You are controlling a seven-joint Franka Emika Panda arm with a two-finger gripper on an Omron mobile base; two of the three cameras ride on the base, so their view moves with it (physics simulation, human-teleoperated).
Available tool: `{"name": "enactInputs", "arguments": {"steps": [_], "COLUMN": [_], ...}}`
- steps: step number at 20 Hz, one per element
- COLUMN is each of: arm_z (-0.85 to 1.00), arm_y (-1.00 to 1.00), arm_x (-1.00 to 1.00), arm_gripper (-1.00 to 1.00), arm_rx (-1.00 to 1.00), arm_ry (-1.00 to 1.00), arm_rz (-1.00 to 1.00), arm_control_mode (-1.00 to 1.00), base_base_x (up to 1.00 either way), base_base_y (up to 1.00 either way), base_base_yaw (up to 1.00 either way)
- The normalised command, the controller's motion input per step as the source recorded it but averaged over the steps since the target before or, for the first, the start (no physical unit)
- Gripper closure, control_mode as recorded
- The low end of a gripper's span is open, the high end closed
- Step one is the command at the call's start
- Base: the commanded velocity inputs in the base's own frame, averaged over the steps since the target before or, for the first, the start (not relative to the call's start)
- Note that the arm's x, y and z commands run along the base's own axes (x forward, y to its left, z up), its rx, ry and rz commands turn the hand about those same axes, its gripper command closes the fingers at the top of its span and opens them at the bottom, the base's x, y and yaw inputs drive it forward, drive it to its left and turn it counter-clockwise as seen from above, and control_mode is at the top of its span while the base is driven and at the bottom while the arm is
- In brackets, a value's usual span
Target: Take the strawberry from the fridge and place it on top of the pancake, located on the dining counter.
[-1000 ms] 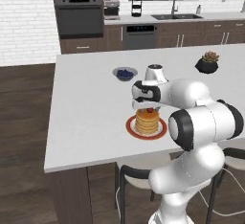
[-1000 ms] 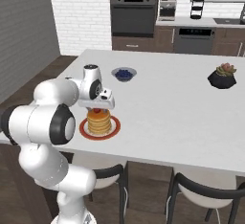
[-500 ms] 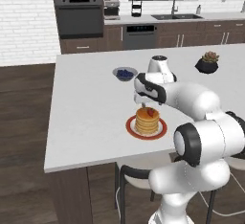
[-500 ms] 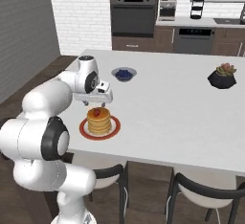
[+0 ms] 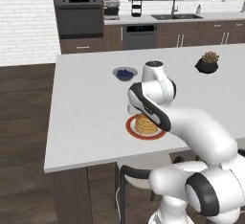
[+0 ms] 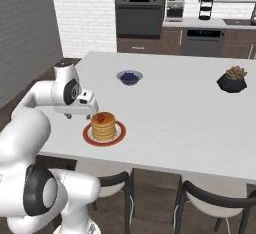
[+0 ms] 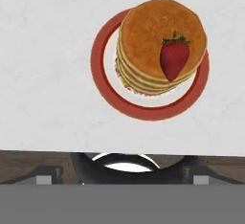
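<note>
The end effector (image 6: 80, 112), left of centre in the right base view, has its fingers spread wide and holds nothing. The strawberry (image 7: 174, 58) lies on the pancake (image 7: 160, 43), upper right of the hand view, on the tabletop (image 7: 43, 74).

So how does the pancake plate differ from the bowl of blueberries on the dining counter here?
The plate is flat and red-orange, while the bowl is grey with raised sides. The plate holds a tan pancake stack topped with the strawberry; the bowl holds dark blue berries. The plate sits near the counter's front edge, the bowl further back. Both are round and rest on the white dining counter.
</note>
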Motion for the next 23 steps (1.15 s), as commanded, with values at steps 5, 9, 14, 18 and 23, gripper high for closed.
{"name": "enactInputs", "arguments": {"steps": [5, 9, 14, 18, 23], "arm_z": [0.00, 0.00, 0.00, -0.01, 0.00], "arm_y": [0.76, 0.61, 0.76, 0.42, 0.22], "arm_x": [-0.99, -1.00, -0.99, -0.37, 0.00], "arm_gripper": [-1.00, -1.00, -1.00, -1.00, -1.00], "arm_rx": [-0.06, -0.05, -0.02, 0.00, 0.00], "arm_ry": [0.00, -0.01, -0.05, 0.03, 0.09], "arm_rz": [0.12, 0.08, 0.08, 0.06, 0.01], "arm_control_mode": [-1.00, -1.00, -1.00, -1.00, -1.00], "base_base_x": [0.00, 0.00, 0.00, 0.00, 0.00], "base_base_y": [0.00, 0.00, 0.00, 0.00, 0.00], "base_base_yaw": [0.00, 0.00, 0.00, 0.00, 0.00]}}
